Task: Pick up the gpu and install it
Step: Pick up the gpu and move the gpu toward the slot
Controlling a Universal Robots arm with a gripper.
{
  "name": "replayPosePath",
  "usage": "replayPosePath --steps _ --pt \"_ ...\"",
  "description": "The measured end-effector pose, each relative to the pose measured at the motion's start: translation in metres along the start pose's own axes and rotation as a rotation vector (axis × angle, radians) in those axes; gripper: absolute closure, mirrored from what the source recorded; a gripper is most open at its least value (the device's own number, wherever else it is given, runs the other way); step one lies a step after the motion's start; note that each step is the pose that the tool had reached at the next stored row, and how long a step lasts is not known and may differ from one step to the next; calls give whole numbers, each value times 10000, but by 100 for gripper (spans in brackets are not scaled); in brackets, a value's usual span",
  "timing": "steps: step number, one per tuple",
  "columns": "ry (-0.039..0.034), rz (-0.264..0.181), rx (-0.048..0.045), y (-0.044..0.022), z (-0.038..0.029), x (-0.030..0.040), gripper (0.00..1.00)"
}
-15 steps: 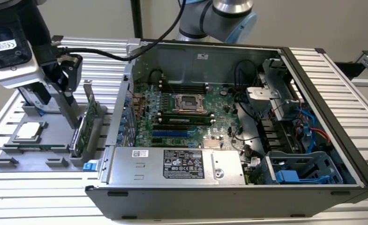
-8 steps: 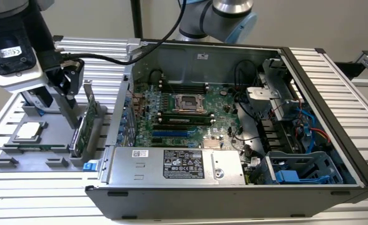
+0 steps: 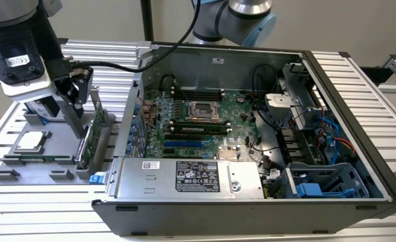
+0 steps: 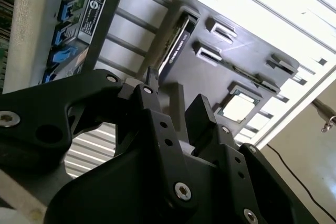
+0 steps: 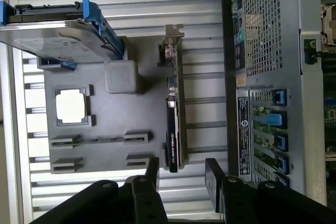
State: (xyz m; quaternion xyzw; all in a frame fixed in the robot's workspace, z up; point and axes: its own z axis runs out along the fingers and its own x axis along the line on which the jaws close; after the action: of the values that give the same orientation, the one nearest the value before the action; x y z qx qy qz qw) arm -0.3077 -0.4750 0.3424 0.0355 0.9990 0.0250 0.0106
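The gpu stands on edge in a slot of the grey holder tray, at the exterior view's left beside the open computer case. In the first wrist view its black edge runs along the tray, with the silver bracket at one end. It also appears in the second wrist view as the gpu. My gripper hangs just above the card, open. Its black fingers stand apart on either side of the card's line without touching it. The gripper holds nothing.
On the tray lie a processor chip and a silver hard drive with blue rails. The case holds the motherboard with blue slots, a power supply and cables. The case wall stands close beside the tray.
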Motion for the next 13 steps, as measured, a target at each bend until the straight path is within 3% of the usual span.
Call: replayPosePath --steps 13 --pt "-1 1 -1 30 161 -7 0"
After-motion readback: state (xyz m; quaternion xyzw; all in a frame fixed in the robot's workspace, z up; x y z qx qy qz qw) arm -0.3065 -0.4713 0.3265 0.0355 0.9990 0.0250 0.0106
